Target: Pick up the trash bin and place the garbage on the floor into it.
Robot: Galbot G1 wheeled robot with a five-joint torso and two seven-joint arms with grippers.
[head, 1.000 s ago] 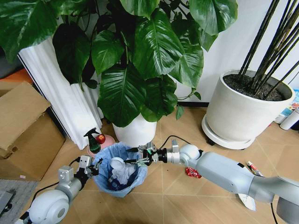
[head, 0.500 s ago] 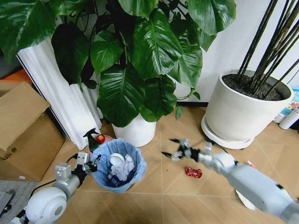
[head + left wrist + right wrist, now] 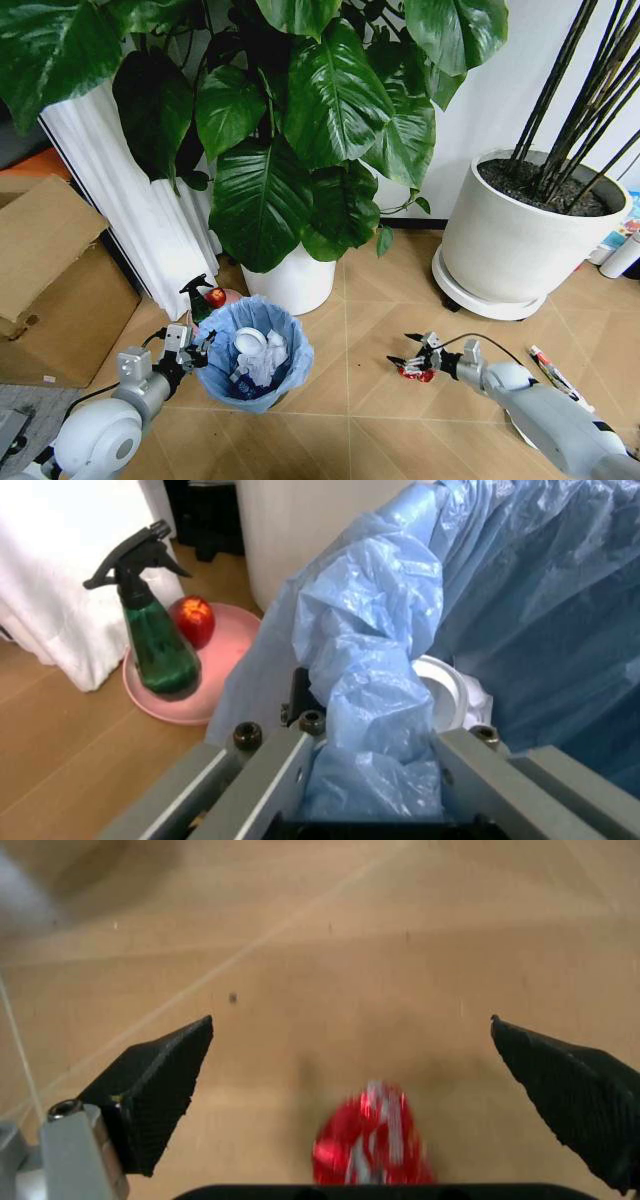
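Observation:
The trash bin (image 3: pixel 285 352), small and lined with a crinkled light-blue bag (image 3: pixel 370 630), stands on the floor (image 3: pixel 350 420) in front of the big leafy plant. My left gripper (image 3: pixel 200 352) is shut on its rim, the bag pinched between the fingers (image 3: pixel 290 765). Crumpled white paper and a white disc (image 3: pixel 250 343) lie inside. To the bin's right, my right gripper (image 3: pixel 410 362) hangs open just above a red wrapper (image 3: pixel 416 374), which lies between the spread fingers (image 3: pixel 160 1080) in the right wrist view (image 3: pixel 370 1144). A tube (image 3: pixel 555 371) lies farther right.
Two large white plant pots (image 3: pixel 295 280) (image 3: pixel 520 245) stand behind. A green spray bottle (image 3: pixel 200 300) on a pink dish (image 3: pixel 235 641) sits just behind the bin. A cardboard box (image 3: pixel 55 290) and a white curtain are at the left.
My right gripper has left the space over the bin, swung right and dropped low to the red wrapper, fingers open. The left gripper has kept its hold on the bin's rim.

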